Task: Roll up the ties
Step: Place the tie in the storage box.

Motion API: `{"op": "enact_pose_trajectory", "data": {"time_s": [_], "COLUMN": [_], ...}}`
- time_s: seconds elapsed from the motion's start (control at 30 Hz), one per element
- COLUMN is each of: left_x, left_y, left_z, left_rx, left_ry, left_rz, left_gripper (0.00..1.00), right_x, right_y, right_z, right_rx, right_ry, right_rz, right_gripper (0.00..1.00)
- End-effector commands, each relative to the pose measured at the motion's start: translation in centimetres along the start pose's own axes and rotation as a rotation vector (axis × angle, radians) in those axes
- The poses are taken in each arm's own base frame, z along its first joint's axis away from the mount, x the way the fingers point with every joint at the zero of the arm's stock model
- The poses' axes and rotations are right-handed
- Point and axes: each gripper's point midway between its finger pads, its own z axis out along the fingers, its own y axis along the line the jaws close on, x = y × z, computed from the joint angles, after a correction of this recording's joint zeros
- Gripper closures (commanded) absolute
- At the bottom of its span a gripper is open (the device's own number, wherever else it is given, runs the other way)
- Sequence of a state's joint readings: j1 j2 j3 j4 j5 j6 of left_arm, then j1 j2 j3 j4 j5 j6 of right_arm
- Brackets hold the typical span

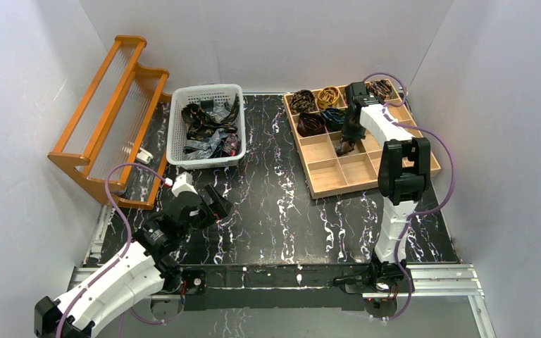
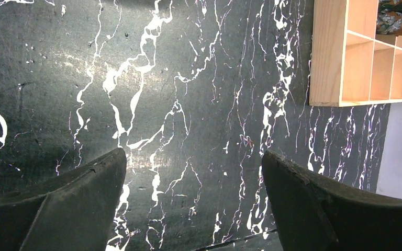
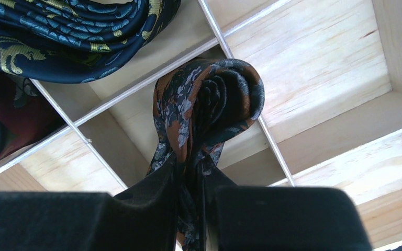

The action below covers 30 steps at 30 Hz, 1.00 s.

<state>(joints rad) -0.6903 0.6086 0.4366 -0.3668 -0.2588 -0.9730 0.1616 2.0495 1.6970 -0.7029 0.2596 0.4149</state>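
While the left gripper (image 2: 193, 159) hung wide open and empty over the black marbled table (image 2: 188, 78), the right gripper (image 3: 191, 175) pinched a rolled rust-brown tie (image 3: 209, 99).
The coil hung over the dividers near the middle of the wooden compartment tray (image 1: 338, 189). Beyond it sat a dark blue and gold tie (image 3: 73, 31) and a maroon tie (image 3: 10, 125), and loose ties (image 1: 208, 127) lay in the white basket (image 1: 177, 134).

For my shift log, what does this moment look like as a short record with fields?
right gripper: shut on rolled brown tie, held over the wooden tray dividers
left gripper: open, empty, above the table
basket: loose ties inside
tray contents: coiled ties in back compartments, near ones empty
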Motion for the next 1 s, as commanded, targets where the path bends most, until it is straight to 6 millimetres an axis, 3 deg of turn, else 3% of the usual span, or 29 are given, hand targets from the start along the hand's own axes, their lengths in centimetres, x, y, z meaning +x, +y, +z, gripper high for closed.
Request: {"op": "enact_pose_trajectory", "data": {"time_s": [0.0, 0.27, 0.4, 0.57, 0.8, 0.97], "left_x": [-0.5, -0.4, -0.3, -0.1, -0.2, 0.0], "left_y": [-0.3, -0.4, -0.3, -0.5, -0.5, -0.4], "left_z": [0.1, 0.2, 0.4, 0.6, 0.4, 0.5], "left_rx": [-0.003, -0.004, -0.004, 0.003, 0.003, 0.002], "left_ry": [-0.016, -0.012, -0.010, 0.000, -0.006, 0.003], "left_rz": [-0.003, 0.002, -0.003, -0.003, -0.007, -0.007], "left_gripper": [0.02, 0.02, 0.02, 0.02, 0.02, 0.02], "right_x": [-1.7, -0.8, 0.6, 2.5, 3.6, 3.1], "right_y": [0.1, -1.5, 0.3, 1.4, 0.9, -0.4], "right_z": [-0.2, 0.7, 0.5, 1.4, 2.0, 2.4], "right_rx": [-0.012, 0.067, -0.035, -0.042, -0.002, 0.083], "right_ry": [-0.031, 0.000, 0.049, 0.099, 0.145, 0.137], "right_rz": [-0.047, -0.094, -0.092, -0.114, -0.092, -0.066], "right_gripper": [0.99, 0.99, 0.99, 0.99, 0.99, 0.99]}}
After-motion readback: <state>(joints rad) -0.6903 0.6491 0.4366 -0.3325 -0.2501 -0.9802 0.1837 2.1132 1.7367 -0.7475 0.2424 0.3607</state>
